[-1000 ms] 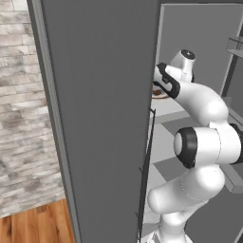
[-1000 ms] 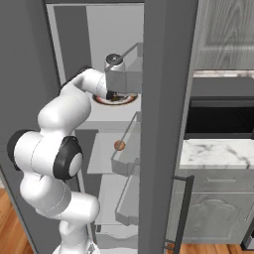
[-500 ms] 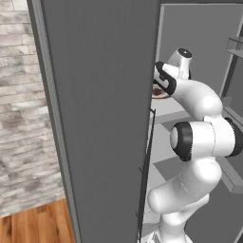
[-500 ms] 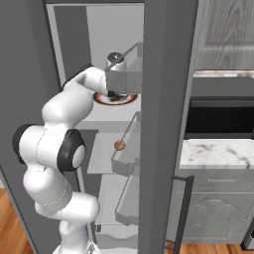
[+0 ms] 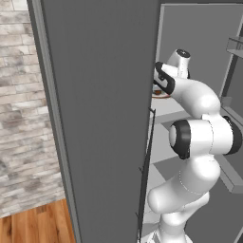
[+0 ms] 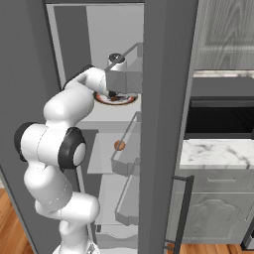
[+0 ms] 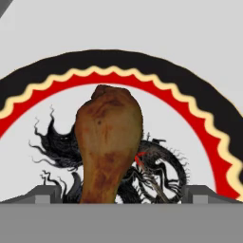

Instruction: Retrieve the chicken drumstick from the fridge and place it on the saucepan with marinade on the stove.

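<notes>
Reaching into fridge (image 6: 163, 124), hand (image 7: 121, 194) wide open, gripping nothing. Chicken drumstick (image 7: 108, 147) lying on patterned plate (image 7: 209, 128) on shelf, right below hand, between fingertips, thin end nearest. Lined up for closing on it.

White arm (image 6: 69, 106) inside the open fridge (image 6: 163, 124), hand low over a red-rimmed plate (image 6: 115, 98).

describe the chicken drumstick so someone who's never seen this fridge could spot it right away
Look inside the open fridge, on the upper shelf where the white arm reaches in. A plate with a black, red and cream rim sits there, and the chicken drumstick lies on it, between the open fingers. It is the one brown, lumpy piece of meat, thick at one end.
</notes>
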{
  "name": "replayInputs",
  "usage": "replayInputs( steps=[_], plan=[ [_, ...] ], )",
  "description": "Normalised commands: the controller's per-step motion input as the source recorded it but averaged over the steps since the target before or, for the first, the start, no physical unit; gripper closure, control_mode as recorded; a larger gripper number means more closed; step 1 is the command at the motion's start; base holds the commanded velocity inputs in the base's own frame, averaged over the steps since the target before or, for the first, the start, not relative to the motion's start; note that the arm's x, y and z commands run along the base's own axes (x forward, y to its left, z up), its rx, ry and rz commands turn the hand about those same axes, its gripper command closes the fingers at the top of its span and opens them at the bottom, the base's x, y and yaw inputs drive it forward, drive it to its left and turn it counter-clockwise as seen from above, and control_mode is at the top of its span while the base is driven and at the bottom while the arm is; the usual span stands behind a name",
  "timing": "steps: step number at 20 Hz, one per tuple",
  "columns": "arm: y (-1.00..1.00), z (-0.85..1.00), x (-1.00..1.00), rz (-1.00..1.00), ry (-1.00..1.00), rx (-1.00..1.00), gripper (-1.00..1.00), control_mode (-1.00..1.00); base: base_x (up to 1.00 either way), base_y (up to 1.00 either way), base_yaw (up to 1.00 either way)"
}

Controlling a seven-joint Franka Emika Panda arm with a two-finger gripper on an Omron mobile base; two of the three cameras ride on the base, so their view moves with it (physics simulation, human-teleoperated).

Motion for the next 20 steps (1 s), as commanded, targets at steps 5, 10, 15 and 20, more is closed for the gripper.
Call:
replayInputs(
  steps=[5,10,15,20],
  plan=[
    [0.04,-0.15,0.04,0.0,0.02,-0.01,-1.0,-1.0,0.0,0.0,0.0],
    [0.06,-0.1,0.04,0.0,0.02,0.0,1.0,-1.0,0.0,0.0,0.0],
    [0.08,-0.09,0.0,0.0,0.02,-0.01,1.0,-1.0,0.0,0.0,0.0],
    [0.05,-0.16,0.0,0.0,0.0,-0.01,1.0,-1.0,0.0,0.0,0.0]
  ],
)
